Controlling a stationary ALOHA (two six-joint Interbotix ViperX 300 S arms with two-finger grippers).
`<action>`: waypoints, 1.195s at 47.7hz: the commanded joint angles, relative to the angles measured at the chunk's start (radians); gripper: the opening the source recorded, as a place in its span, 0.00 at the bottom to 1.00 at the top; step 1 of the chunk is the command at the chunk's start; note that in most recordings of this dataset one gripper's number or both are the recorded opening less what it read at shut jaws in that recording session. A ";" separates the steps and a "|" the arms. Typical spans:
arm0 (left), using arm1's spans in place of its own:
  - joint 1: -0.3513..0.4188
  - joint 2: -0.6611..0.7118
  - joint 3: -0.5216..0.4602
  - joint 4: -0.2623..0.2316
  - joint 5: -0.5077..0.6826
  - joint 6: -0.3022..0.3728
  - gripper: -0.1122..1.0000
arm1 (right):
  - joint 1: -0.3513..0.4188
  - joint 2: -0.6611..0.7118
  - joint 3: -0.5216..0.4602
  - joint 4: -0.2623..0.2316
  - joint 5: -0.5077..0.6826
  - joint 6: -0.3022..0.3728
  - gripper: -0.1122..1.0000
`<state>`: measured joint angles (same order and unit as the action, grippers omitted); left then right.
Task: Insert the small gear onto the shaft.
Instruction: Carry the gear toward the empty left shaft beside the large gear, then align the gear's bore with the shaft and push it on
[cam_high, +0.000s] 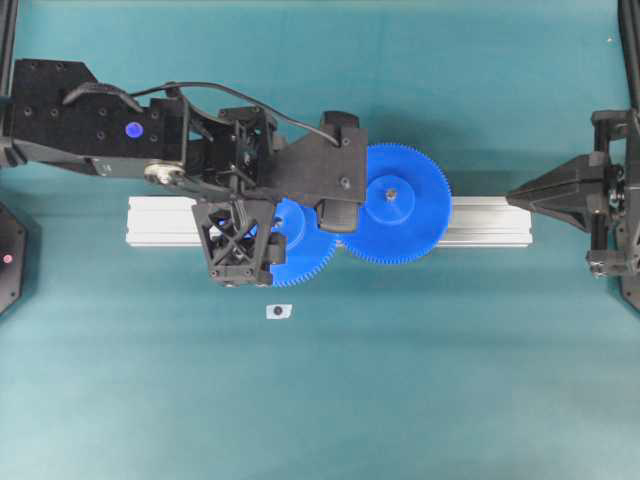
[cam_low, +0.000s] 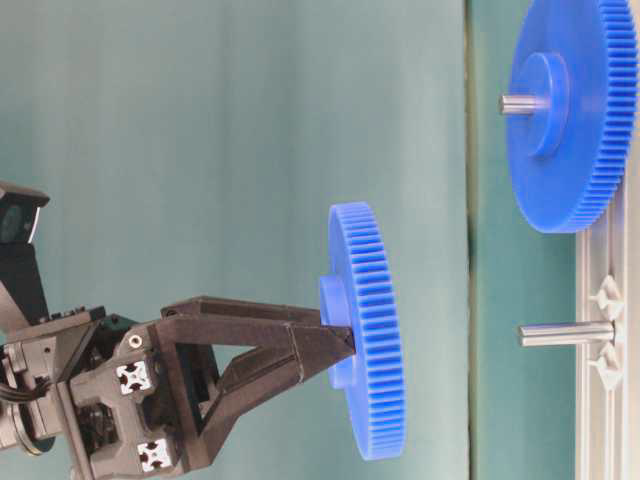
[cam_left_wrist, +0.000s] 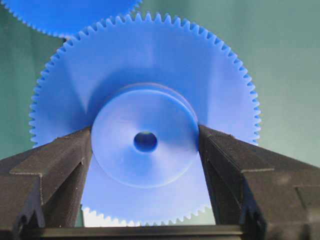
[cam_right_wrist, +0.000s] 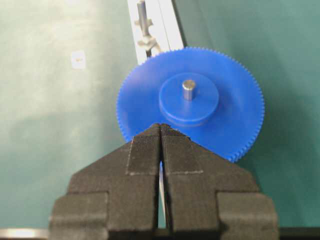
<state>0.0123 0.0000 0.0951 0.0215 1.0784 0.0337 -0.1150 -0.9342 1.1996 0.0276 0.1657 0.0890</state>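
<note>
1. Two blue gears are in view. The small gear is held by the left gripper; the larger blue gear sits mounted on the aluminium rail.
2. The left gripper's two fingers are clamped on the small gear's raised hub, one pad on each side, with the centre hole showing between them.
3. In the table-level view the small gear is off the rail, its flat face turned toward it, with a clear gap between gear and rail.
4. Two metal pins show in that view: the bare shaft sticking out of the rail, flanked by small angular fittings, and the pin end through the hub of the larger gear.
5. The small gear's hub lies roughly level with the bare shaft but apart from it; the gear is not on the shaft.
6. From overhead, the small gear is partly hidden under the left gripper and its rim overlaps the larger gear's edge.
7. The right gripper is well apart at the right end of the rail, its two fingers pressed together with nothing between them.
8. One small white tag with a dark dot lies on the green table just in front of the rail.
</note>
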 joint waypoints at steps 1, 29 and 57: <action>0.005 -0.034 -0.026 0.005 -0.006 0.002 0.73 | -0.003 0.005 -0.008 0.003 -0.008 0.009 0.11; 0.034 -0.025 0.051 0.008 -0.100 0.002 0.73 | -0.002 -0.002 -0.008 0.003 -0.006 0.009 0.11; 0.040 0.014 0.115 0.008 -0.164 0.002 0.73 | -0.002 -0.018 -0.003 0.003 -0.005 0.011 0.11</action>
<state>0.0491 0.0291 0.2178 0.0230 0.9281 0.0353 -0.1150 -0.9572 1.2057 0.0291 0.1657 0.0890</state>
